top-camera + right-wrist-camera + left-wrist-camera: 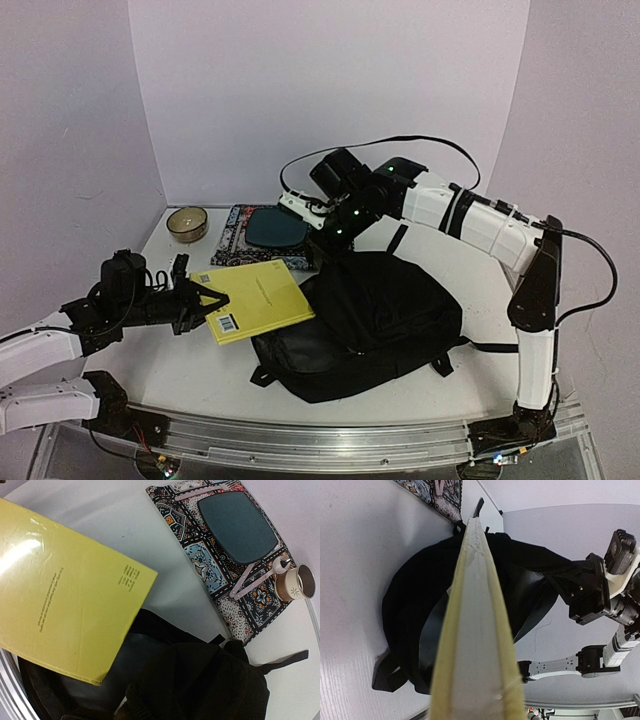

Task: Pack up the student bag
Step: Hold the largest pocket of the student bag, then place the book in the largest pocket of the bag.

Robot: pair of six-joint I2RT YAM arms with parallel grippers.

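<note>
Two grips: our left gripper (203,300) clamps the yellow book (255,298) by its edge; right gripper (580,587) is pinched shut on the student bag (370,320), slumped on the table (180,370). Limp fabric; we hold its rim.

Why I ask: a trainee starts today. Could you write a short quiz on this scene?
1. True or false: the thin yellow paperback book lies fully inside the large black fabric backpack.
2. What does the left gripper hold? A the book; B the backpack; C nothing.
3. Fill in: the right gripper is shut on the ____.
Key: 1 false; 2 A; 3 backpack.
</note>
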